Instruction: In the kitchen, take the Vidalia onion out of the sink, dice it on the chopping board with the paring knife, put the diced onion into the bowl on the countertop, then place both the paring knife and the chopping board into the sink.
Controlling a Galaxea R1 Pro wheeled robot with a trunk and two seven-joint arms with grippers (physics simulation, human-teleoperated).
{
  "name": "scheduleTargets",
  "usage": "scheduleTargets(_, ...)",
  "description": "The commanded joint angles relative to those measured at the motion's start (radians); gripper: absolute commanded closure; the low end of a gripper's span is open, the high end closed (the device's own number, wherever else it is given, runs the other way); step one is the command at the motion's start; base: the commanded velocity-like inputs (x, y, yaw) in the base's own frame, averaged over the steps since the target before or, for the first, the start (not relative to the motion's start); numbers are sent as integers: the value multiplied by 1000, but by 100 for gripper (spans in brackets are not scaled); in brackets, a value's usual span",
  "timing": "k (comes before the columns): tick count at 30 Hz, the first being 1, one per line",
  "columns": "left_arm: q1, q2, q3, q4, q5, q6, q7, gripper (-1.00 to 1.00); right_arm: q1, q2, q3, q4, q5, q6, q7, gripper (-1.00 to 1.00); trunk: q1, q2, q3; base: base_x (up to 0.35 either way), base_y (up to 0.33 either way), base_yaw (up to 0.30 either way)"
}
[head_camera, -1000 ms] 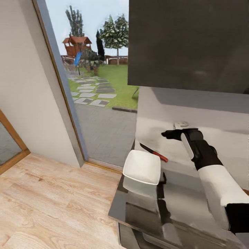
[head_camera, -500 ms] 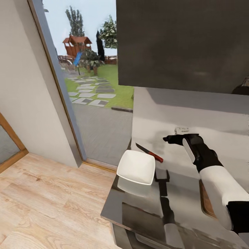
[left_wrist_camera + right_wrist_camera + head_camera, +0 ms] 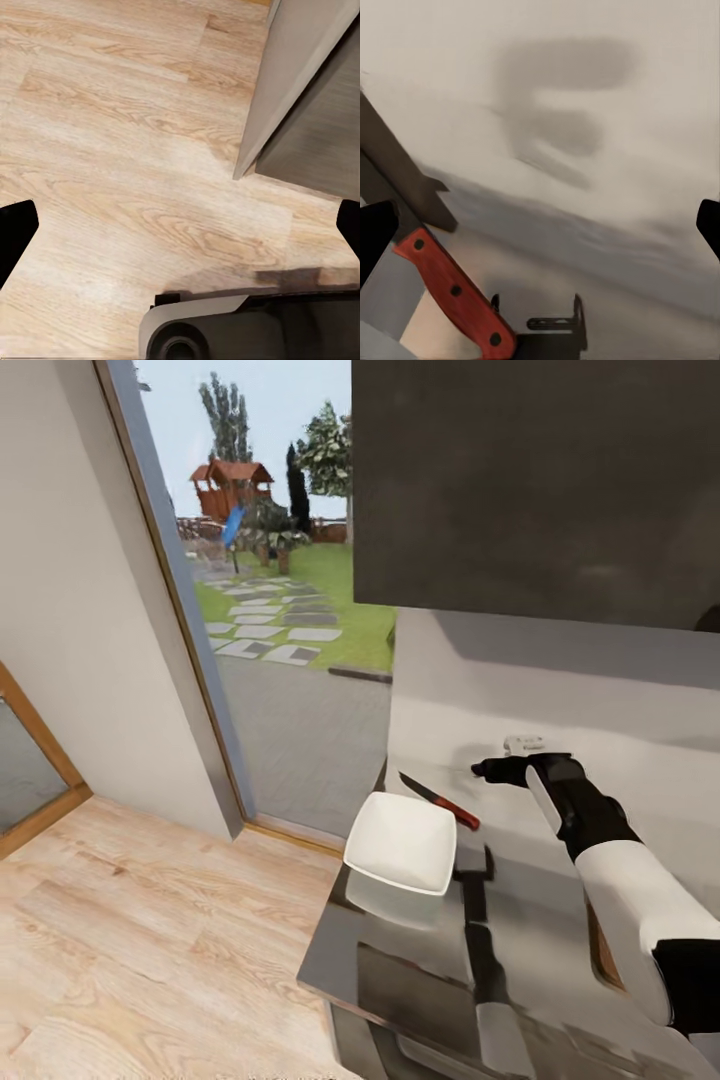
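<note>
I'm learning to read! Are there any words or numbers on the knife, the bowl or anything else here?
No, there are no words or numbers to read.
The paring knife has a plain red handle with dark rivets, no brand.
The bowl is plain white.
The dark cabinet and the countertop carry no labels or signs.

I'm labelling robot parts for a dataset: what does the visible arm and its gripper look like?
The right arm has a smooth white forearm shell, black at the elbow joint and black at the wrist, which carries a white stripe. The right gripper is black with short dark fingers.
</note>
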Motion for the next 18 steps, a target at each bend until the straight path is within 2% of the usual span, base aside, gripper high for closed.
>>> scheduleTargets(1, 0, 1, -5, -1, 10, -2, 1, -100, -1, -1, 4, 2, -9, 4, -4, -100, 1, -2, -3, 0, 0, 142)
scheduleTargets(7, 0, 1, -5, 0, 10, -2, 1, -100, -1, 1, 4, 20, -8, -5, -4, -100, 1, -2, -11, 0, 0, 144)
scheduleTargets(12, 0, 1, -5, 0, 10, -2, 1, -100, -1, 2, 4, 54, -8, -52, -4, -100, 1, -2, -17, 0, 0, 145)
scheduleTargets(18, 0, 1, -5, 1, 10, -2, 1, -100, -1, 1, 4, 79, -8, -75, -4, -100, 1, -2, -25, 0, -1, 146)
